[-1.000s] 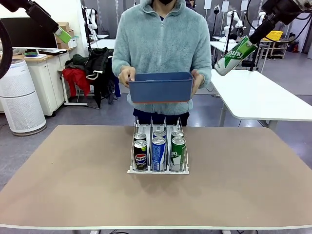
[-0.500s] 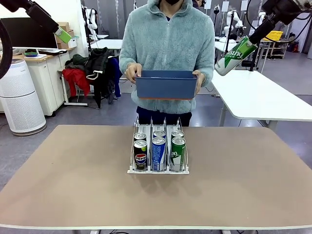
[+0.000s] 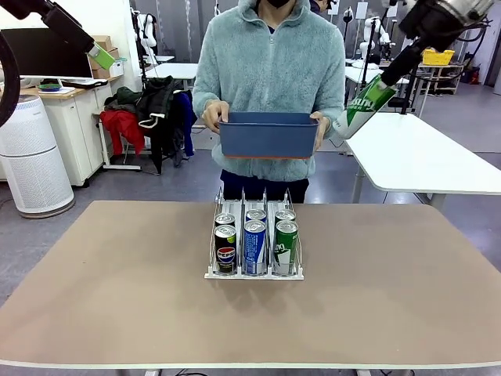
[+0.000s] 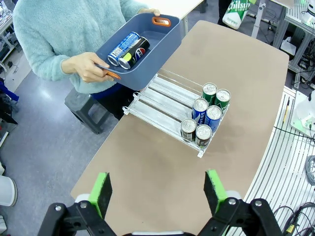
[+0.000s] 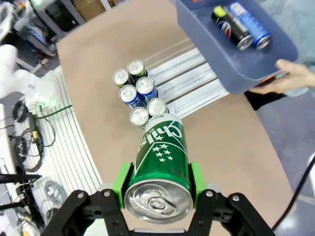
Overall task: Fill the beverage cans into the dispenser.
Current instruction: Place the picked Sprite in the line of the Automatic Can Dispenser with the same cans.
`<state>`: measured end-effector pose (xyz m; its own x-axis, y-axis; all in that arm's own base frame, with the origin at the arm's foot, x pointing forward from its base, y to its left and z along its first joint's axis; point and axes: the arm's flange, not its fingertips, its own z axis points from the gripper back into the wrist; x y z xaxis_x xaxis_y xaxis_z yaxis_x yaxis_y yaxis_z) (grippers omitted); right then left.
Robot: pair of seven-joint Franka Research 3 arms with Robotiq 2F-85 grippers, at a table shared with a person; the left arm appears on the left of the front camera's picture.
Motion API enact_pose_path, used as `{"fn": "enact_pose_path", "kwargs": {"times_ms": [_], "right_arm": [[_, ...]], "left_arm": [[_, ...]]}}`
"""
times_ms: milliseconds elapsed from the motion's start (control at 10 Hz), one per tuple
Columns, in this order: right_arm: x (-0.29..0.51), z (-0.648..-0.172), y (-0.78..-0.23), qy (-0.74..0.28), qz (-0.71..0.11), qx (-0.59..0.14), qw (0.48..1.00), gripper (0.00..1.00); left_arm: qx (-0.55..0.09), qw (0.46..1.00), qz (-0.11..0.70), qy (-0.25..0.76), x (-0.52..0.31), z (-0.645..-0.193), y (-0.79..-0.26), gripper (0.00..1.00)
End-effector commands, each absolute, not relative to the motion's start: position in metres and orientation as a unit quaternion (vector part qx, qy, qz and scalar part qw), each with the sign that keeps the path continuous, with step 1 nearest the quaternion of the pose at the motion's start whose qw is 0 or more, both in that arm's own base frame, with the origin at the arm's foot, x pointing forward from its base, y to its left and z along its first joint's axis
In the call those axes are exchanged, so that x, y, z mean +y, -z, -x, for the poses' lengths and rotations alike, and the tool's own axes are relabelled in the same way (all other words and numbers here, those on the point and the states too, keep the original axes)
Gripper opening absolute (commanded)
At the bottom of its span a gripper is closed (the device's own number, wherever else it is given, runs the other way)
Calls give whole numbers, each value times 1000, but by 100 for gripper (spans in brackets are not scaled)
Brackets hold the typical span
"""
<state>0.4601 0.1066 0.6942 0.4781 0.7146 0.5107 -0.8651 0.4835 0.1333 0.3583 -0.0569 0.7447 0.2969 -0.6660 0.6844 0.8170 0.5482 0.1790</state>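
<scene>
Right gripper (image 5: 157, 182) clamps green can (image 5: 162, 152); left gripper (image 4: 160, 189) wide open, empty. Front view hides bin (image 4: 153, 64) interior; wrist views show 2 cans (image 4: 129, 48) inside.

Right gripper (image 5: 159, 181): fingers (image 5: 123, 183) with green pads clamped on either side of a green can.
Green can (image 5: 162, 152): white stars and lettering, silver top towards the camera, lengthwise between the fingers.
Worktop (image 5: 98, 49): brown, rounded corner.
Dispenser (image 5: 194, 81): white, three lanes, flat on the worktop.
Six cans (image 5: 136, 92): upright, two per lane, bunched at the dispenser's near end; blue-white pair in the middle lane.
Bin (image 5: 236, 73): dark blue, raised over the dispenser's far end.
Bin contents: a black Pepsi can (image 5: 230, 27) and a blue-white can (image 5: 249, 24), lying side by side.
Hand (image 5: 295, 78): gripping the bin's end.
</scene>
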Motion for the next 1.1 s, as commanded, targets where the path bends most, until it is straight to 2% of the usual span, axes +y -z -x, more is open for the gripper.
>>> {"fn": "enact_pose_path", "kwargs": {"times_ms": [0,100,400,1000], "right_arm": [[131,-442,-686,-441,-178,-181,861,59],[143,-432,-680,-442,-191,-163,861,59],[166,-412,-642,-447,-166,-140,868,59],[191,-361,-575,-511,-127,-131,840,59]], "left_arm": [[-373,797,103,463,-56,-360,-744,100],[-373,797,103,463,-56,-360,-744,100],[-373,797,103,463,-56,-360,-744,100],[-373,797,103,463,-56,-360,-744,100]]}}
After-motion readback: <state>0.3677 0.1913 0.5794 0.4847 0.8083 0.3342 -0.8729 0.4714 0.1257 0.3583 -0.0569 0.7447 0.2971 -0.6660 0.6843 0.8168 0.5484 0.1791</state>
